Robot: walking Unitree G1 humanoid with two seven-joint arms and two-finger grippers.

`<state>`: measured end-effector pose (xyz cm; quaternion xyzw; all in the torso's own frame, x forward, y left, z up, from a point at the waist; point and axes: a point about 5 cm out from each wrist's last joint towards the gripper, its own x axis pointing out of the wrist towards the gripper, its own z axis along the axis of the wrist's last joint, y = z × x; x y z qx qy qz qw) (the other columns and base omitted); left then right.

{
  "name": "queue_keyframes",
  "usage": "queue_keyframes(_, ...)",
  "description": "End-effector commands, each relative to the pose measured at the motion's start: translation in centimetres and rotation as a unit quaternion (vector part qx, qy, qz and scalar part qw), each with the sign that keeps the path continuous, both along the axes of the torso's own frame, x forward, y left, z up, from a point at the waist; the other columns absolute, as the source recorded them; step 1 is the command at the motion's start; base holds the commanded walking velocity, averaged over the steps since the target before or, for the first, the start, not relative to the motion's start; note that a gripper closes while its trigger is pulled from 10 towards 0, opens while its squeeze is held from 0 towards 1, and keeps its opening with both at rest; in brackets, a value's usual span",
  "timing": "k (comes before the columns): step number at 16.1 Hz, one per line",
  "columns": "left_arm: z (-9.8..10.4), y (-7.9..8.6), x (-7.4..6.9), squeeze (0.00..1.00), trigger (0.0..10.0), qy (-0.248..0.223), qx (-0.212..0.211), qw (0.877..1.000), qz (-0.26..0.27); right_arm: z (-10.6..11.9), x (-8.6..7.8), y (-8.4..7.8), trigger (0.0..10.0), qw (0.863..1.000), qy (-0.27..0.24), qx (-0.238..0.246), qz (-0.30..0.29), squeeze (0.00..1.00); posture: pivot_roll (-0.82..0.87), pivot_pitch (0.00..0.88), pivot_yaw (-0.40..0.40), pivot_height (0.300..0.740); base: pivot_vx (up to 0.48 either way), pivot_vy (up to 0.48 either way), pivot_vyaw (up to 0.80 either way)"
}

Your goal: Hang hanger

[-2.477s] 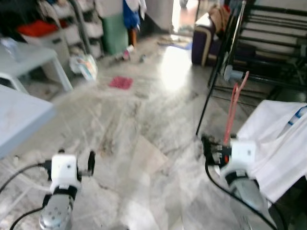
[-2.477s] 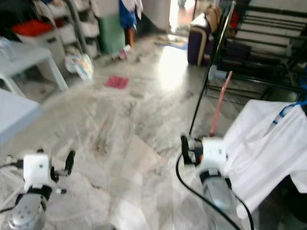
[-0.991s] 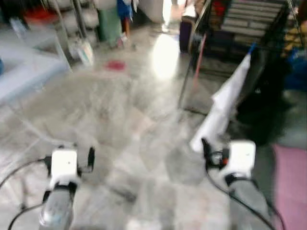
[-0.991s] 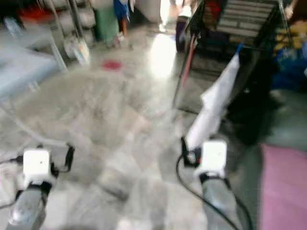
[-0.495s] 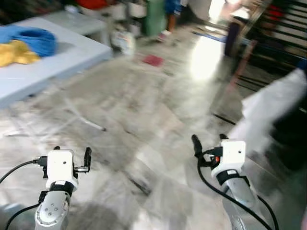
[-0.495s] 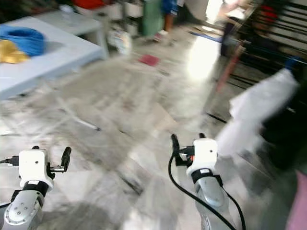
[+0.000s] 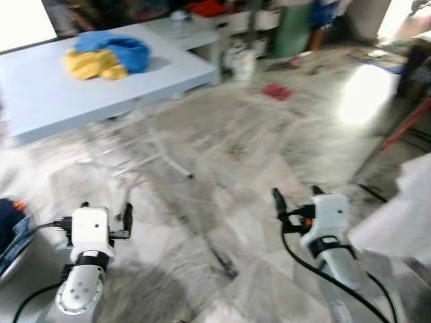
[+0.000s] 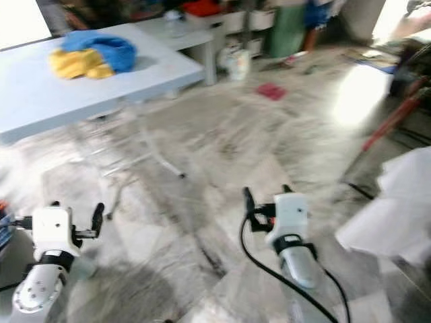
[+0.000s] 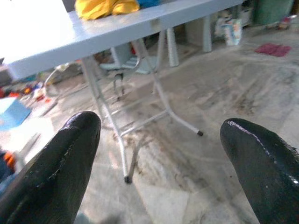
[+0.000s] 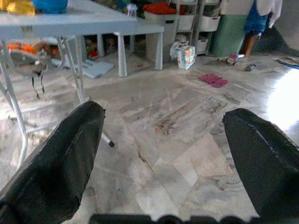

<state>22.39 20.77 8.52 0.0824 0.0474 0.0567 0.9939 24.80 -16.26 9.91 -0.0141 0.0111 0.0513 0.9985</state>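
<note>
Left arm: silver, forearm extended forward and low, white wrist block with black cable; left gripper held out ahead, its two black fingers spread wide with nothing between them. Right arm: same pose on the opposite side; right gripper likewise spread apart and empty, fingers pointing forward.
</note>
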Motion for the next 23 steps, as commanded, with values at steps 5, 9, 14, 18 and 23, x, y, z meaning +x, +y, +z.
queue_keyframes(5,0.3,0.2,0.3,0.0,10.0,-0.006,0.004,1.0,0.005,0.3,0.2,0.4,10.0,1.0,-0.006,0.008,0.003,0.0,0.1,0.034,-0.033,0.74,0.0,0.0,0.8)
queue_keyframes(9,0.7,-0.1,0.6,0.0,10.0,-0.014,-0.016,1.0,-0.005,0.6,0.3,0.5,10.0,1.0,-0.015,0.021,0.003,0.0,0.1,0.037,-0.031,0.74,0.0,0.0,0.8)
queue_keyframes(14,0.7,-0.4,0.5,0.0,10.0,-0.011,-0.044,0.999,-0.016,0.8,0.3,0.5,10.0,0.999,-0.019,0.028,0.006,0.0,0.1,0.04,-0.034,0.74,0.0,0.0,0.26)
queue_keyframes(18,0.9,-0.7,0.4,0.0,10.0,-0.017,-0.056,0.998,-0.036,0.8,0.3,0.7,10.0,0.999,-0.02,0.03,0.011,0.0,0.1,0.04,-0.037,0.74,0.141,0.0,0.31)
queue_keyframes(23,0.9,-0.9,0.4,0.0,10.0,-0.018,-0.063,0.997,-0.047,0.9,0.4,0.7,10.0,0.999,-0.02,0.028,0.013,0.0,0.1,0.041,-0.036,0.74,0.385,0.145,0.0)
